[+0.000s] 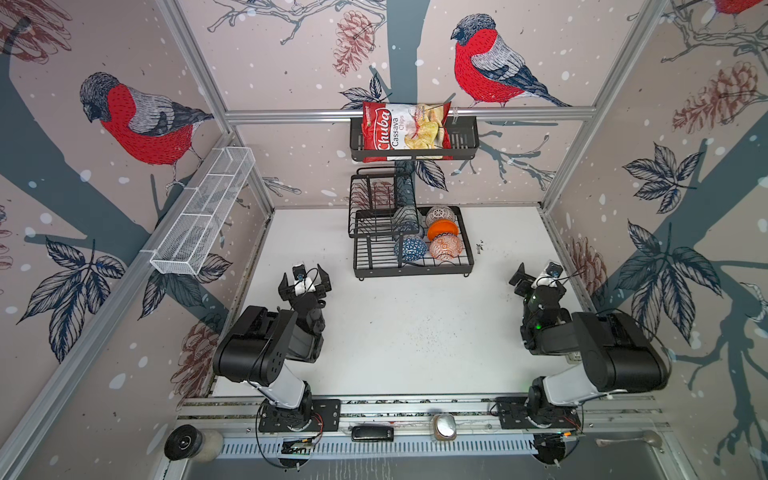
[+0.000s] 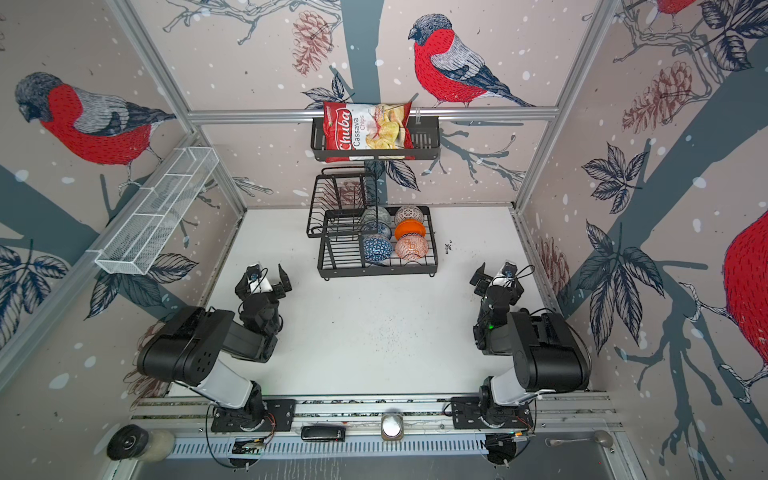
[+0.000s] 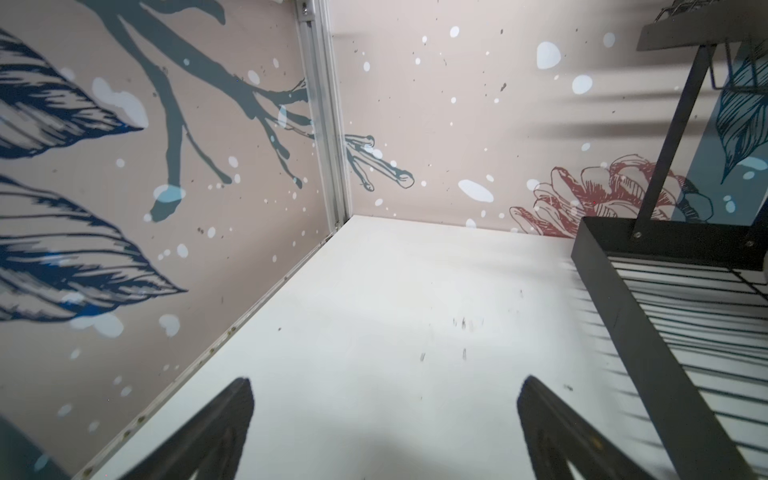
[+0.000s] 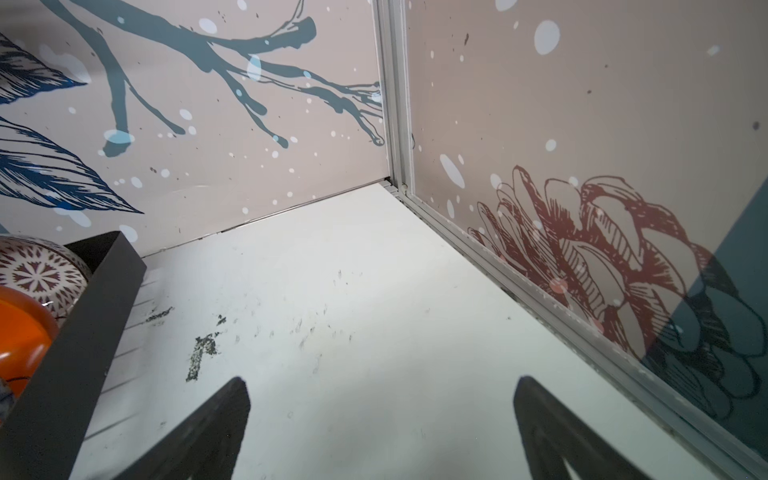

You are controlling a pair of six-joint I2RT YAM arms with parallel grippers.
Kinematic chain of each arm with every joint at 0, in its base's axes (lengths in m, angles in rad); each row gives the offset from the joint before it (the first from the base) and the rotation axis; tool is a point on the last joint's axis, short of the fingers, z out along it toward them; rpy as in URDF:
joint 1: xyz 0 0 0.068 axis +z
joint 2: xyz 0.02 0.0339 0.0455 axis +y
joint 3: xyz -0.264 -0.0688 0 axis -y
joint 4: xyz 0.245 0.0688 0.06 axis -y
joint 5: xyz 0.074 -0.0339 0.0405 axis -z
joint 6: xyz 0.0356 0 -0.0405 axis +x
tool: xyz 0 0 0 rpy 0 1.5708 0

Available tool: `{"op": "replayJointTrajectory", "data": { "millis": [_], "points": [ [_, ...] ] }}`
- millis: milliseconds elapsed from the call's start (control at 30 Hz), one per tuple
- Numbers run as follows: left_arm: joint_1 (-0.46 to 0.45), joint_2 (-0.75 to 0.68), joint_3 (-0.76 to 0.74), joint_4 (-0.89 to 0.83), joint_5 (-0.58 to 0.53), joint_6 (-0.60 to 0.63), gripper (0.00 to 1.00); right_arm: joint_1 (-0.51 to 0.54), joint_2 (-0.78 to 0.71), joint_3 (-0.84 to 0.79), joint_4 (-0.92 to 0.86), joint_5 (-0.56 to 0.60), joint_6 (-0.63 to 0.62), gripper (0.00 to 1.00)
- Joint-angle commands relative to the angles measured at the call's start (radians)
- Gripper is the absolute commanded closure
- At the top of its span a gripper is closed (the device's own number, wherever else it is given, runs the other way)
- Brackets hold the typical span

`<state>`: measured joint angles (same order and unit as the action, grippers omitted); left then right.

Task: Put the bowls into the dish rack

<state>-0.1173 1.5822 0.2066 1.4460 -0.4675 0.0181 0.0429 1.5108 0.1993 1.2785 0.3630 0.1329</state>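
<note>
Desk: the white desk [image 1: 415, 332] carries no loose bowl in both top views, only scuffs and crumbs.
Dish rack: the dish rack [image 1: 374, 255] stands at the back middle of the desk, ahead of both arms and between them. Its upper shelf [image 1: 374, 199] sits over the left rear and looks empty.
Bowls: all six are tilted on edge in the right half of the base tray, in two rows running front to back. One row holds the grey-green bowl [image 1: 405, 216], a half-hidden blue-white bowl [image 1: 409, 230] and the front blue-white bowl [image 1: 410, 248]. Beside it are the radial-lined bowl [image 1: 440, 215], the plain orange bowl [image 1: 444, 229] and the orange-red patterned bowl [image 1: 445, 247].
Left tool: the left tool [image 1: 304, 280] has its jaws wide with nothing between them, near the rack's left front corner.
Right tool: the right tool [image 1: 536, 275] is wide and empty, off the rack's right side. This is the arm nearer the bowls.
Judgement: loading looks complete, and no further reach seems called for.
</note>
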Motion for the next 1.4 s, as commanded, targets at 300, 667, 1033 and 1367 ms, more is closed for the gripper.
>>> {"op": "replayJointTrajectory", "data": {
  "millis": [300, 667, 1033, 1367],
  "points": [
    [0.024, -0.012, 0.010, -0.082, 0.046, -0.041, 0.01, 0.015, -0.011, 0.012, -0.038, 0.018, -0.009, 0.00],
    [0.024, -0.013, 0.010, -0.082, 0.046, -0.042, 0.01, 0.020, -0.009, 0.015, -0.038, 0.027, -0.013, 0.00],
    [0.024, -0.013, 0.009, -0.081, 0.046, -0.041, 0.01, 0.020, -0.009, 0.014, -0.036, 0.027, -0.014, 0.00],
    [0.024, -0.013, 0.010, -0.082, 0.045, -0.041, 0.01, 0.020, -0.008, 0.014, -0.037, 0.027, -0.014, 0.00]
  ]
}}
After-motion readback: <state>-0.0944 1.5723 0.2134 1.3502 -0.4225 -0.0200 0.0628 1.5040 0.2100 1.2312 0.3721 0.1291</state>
